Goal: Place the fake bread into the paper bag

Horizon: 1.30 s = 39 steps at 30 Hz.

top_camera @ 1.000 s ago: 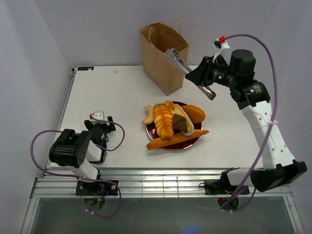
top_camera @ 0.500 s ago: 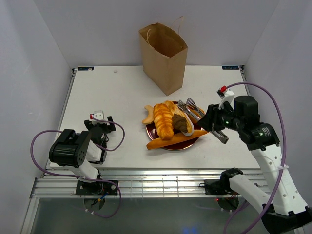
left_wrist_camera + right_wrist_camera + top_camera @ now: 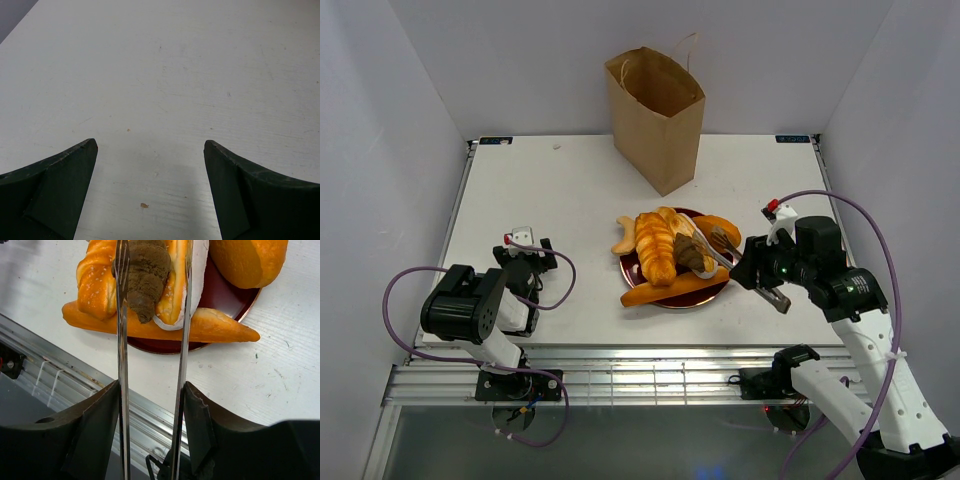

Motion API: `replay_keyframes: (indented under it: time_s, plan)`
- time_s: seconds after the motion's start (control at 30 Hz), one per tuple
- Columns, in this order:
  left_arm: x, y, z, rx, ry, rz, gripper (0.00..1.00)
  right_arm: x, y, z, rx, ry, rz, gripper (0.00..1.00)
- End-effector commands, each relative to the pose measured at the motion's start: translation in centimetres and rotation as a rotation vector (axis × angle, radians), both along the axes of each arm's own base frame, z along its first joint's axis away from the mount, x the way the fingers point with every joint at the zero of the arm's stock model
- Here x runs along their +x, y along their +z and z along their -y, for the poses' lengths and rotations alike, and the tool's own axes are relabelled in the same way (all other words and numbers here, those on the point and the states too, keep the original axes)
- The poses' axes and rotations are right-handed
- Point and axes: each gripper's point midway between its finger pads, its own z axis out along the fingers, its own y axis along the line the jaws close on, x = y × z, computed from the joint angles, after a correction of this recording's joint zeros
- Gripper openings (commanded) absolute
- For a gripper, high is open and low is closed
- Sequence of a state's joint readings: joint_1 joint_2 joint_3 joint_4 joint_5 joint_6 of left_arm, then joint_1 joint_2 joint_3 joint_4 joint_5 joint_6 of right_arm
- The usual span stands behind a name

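Beyond the right hand (image 3: 152, 412), tongs (image 3: 121, 340) straddle bread (image 3: 147, 275).

Glossy bread, matt paper, bright metal.
You see the fake bread (image 3: 660, 250) shining like smooth plastic on a glossy dark red plate (image 3: 227, 300); the paper bag (image 3: 655, 120) is matt creased paper, the tongs (image 3: 121, 340) polished metal, the counter (image 3: 550, 200) matt white and faintly scuffed.

The left arm (image 3: 470, 308) sits folded low at its base, and the left gripper (image 3: 150, 145) points nearly level with jaws wide apart. The right arm (image 3: 865, 330) reaches forward and leftward, wrist tilted down. The right gripper (image 3: 152, 386) seems to press both fingers against the tongs (image 3: 121, 340).
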<state>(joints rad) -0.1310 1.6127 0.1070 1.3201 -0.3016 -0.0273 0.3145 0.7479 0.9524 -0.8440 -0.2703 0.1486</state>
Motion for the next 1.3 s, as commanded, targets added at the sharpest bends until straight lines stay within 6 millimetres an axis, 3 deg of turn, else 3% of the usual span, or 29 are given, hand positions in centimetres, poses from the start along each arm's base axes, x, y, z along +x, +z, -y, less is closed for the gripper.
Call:
replay_keyframes:
  time_s: [0.0, 0.97, 1.07, 1.2, 1.27]
  plan:
    - [1.0, 3.2, 0.2, -0.030, -0.007, 0.128, 0.98, 0.3, 0.6, -0.3, 0.008, 0.022, 0.029, 0.57]
    - [1.0, 3.3, 0.3, -0.030, -0.009, 0.130, 0.98, -0.6, -1.2, -2.7, 0.065, 0.122, -0.038, 0.63]
    - [1.0, 3.2, 0.3, -0.030, -0.008, 0.128, 0.98, -0.5, -1.5, -2.8, 0.060, 0.116, -0.045, 0.59]
    - [1.0, 3.2, 0.2, -0.030, -0.007, 0.128, 0.98, -0.2, -1.1, -2.6, 0.054, 0.094, -0.046, 0.40]
    - [1.0, 3.2, 0.3, -0.030, -0.008, 0.128, 0.98, -0.1, -0.5, -2.6, 0.053, 0.089, -0.051, 0.38]
